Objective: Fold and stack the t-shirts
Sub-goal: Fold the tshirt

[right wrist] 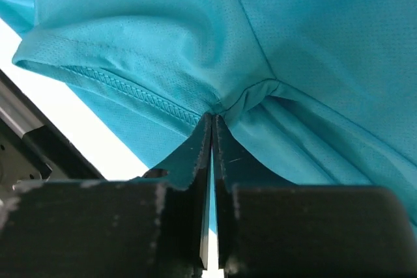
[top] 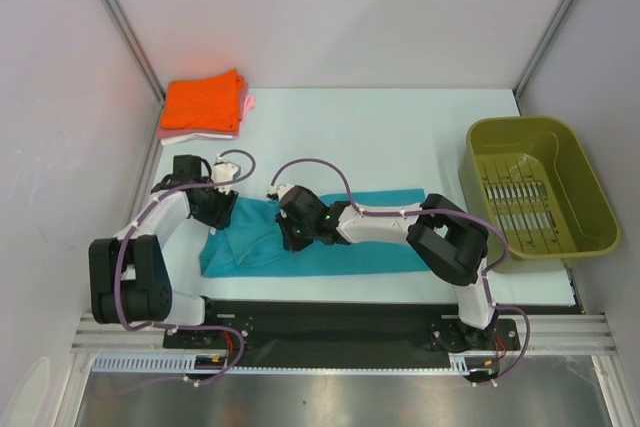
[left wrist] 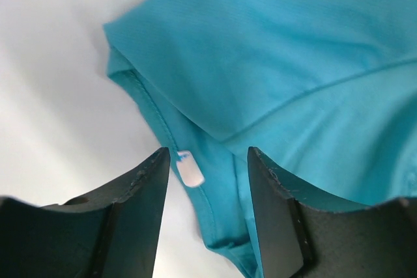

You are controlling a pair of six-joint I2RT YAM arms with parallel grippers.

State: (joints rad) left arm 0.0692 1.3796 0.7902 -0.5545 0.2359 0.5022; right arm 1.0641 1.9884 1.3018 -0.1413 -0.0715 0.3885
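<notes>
A teal t-shirt (top: 352,255) lies partly folded across the white table (top: 400,137) in front of both arms. My right gripper (right wrist: 213,116) is shut, pinching a bunched fold of the teal t-shirt (right wrist: 313,43) near a stitched hem; in the top view my right gripper (top: 292,231) sits on the shirt's left half. My left gripper (left wrist: 208,154) is open and straddles the teal t-shirt's (left wrist: 280,50) hemmed corner, which carries a small white tag (left wrist: 190,168). From above, my left gripper (top: 220,209) is over the shirt's left end. A folded orange t-shirt (top: 204,101) tops pink (top: 247,105) and white (top: 198,135) ones at the back left.
An olive-green plastic basket (top: 540,187) stands at the right edge of the table. Grey walls close in the left, right and back sides. A black mounting rail (top: 330,315) runs along the near edge.
</notes>
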